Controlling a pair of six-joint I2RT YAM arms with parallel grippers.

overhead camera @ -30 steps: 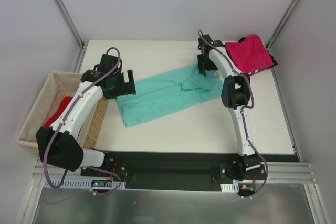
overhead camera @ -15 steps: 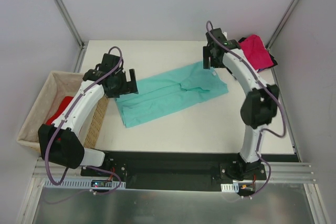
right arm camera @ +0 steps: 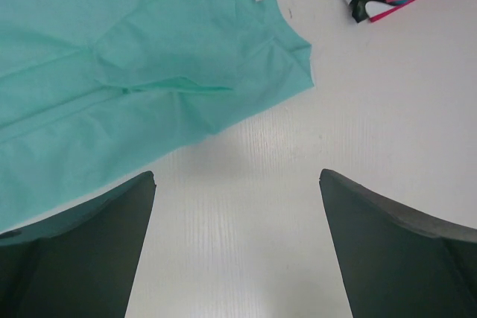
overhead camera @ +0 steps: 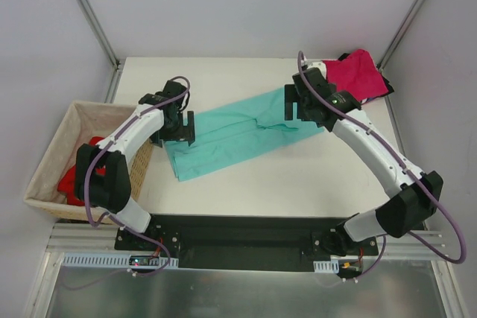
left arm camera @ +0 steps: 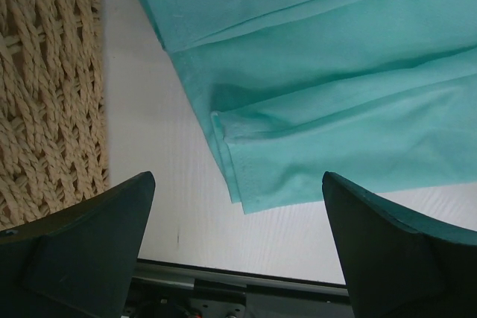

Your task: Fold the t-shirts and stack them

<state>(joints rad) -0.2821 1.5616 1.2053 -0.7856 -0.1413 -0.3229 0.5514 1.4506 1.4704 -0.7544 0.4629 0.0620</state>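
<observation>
Overhead camera covers the whole table; both wrist cameras look down close, sharing the teal-green t-shirt.

Robot lab cell: white table, plain grey panel walls, aluminium frame posts.

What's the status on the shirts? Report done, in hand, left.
Done: a magenta shirt tops a pile at the far right corner. In hand: the teal shirt lies folded into a long strip; the left gripper and right gripper hover open over its ends, holding nothing. Left: finishing and stacking it, then the red shirt in the basket.
</observation>
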